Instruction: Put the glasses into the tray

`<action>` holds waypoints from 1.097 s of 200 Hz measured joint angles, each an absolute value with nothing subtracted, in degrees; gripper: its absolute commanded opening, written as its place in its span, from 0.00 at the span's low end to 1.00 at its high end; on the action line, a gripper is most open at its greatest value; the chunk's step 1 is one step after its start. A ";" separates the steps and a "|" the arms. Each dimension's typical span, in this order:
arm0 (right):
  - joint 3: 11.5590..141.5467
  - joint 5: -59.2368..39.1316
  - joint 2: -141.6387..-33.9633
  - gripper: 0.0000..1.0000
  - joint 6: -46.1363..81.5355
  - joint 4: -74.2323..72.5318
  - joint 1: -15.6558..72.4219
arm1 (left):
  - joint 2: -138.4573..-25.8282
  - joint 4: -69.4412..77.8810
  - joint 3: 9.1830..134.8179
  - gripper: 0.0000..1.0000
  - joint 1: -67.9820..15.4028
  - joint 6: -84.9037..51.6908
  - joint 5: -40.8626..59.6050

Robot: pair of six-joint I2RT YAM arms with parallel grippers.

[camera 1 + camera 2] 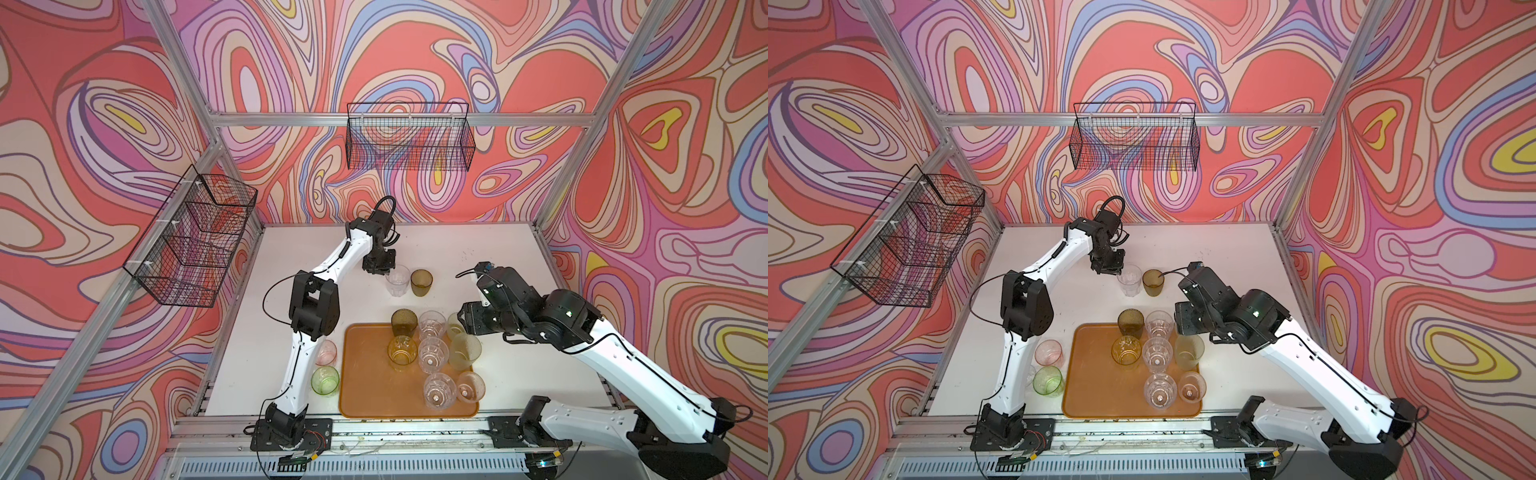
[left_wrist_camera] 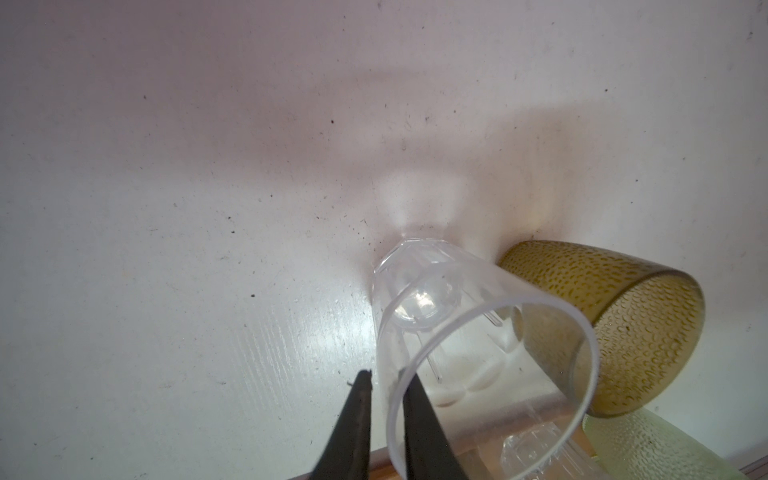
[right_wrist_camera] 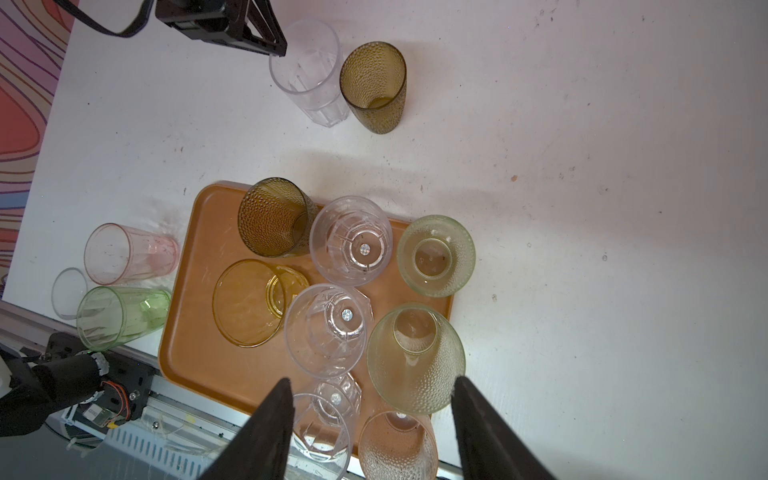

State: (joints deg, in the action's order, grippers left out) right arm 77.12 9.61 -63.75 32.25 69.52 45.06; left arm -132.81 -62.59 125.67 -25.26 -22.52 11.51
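Left gripper [image 2: 386, 377] pinches rim of clear tumbler [image 2: 465, 345] beside olive tumbler [image 2: 615, 328]; right gripper [image 3: 372, 380] open.

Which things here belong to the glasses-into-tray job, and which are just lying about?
Job: tray, glasses on it, clear tumbler at left gripper, olive tumbler, pink tumbler, green tumbler.
Lying about: back wire basket, side wire basket.
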 measured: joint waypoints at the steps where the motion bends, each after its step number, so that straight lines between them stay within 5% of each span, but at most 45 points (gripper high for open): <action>1: 77.12 9.61 -63.75 0.62 32.25 69.52 45.06 | -132.81 -62.59 125.67 0.16 -25.26 -22.52 11.51; 219: 76.79 9.96 -62.57 0.62 32.27 69.45 45.06 | -132.44 -64.73 125.69 0.00 -25.45 -22.50 9.67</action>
State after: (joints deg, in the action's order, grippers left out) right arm 76.79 9.96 -62.57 32.27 69.45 45.06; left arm -132.44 -64.73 125.69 -25.45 -22.50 9.67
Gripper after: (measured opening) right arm 0.625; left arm 0.070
